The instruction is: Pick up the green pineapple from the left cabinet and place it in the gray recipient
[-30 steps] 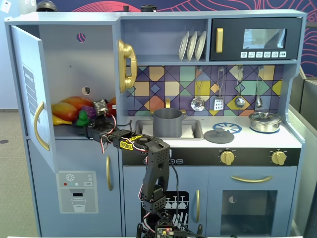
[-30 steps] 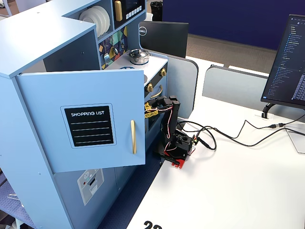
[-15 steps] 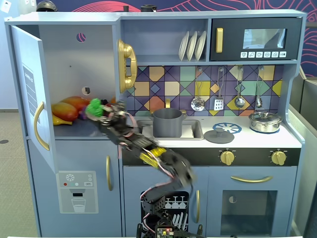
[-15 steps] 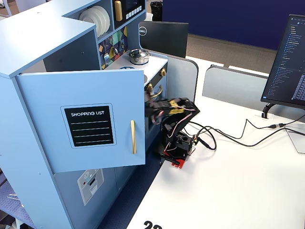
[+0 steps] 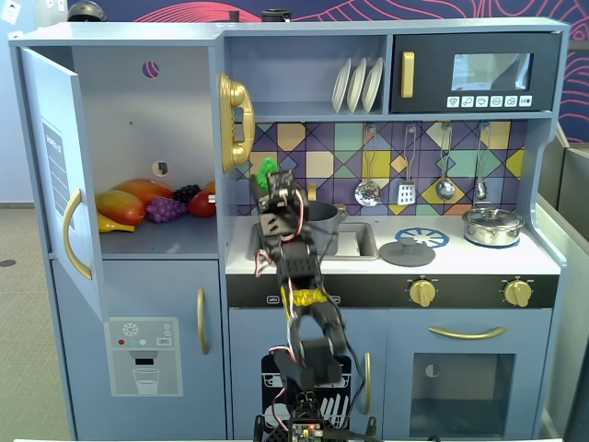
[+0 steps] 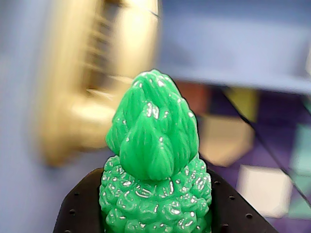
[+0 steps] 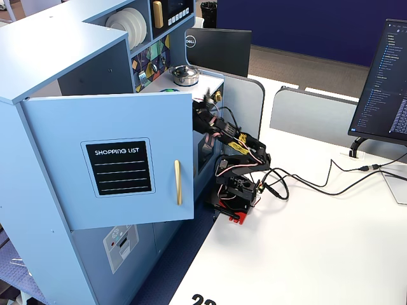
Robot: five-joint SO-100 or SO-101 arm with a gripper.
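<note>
The fingers [image 6: 156, 221] are closed tight on the green pineapple [image 6: 154, 160]. It is out of the cupboard [image 5: 129, 138]. It must go in the gray pot [image 5: 322, 217] next.

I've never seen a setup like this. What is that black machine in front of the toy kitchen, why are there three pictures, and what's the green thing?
The black machine is a small robot arm standing in front of a toy kitchen. Its end effector, a two-finger grasping part, is closed on a green toy pineapple.

One fixed view faces the kitchen head-on. Another looks from the side, past the left cabinet's open door. The blurry close-up comes from a camera riding on the arm, so the pineapple fills it.

More toy fruit lies inside the left cabinet. The gray pot sits by the sink, just behind the arm.
</note>
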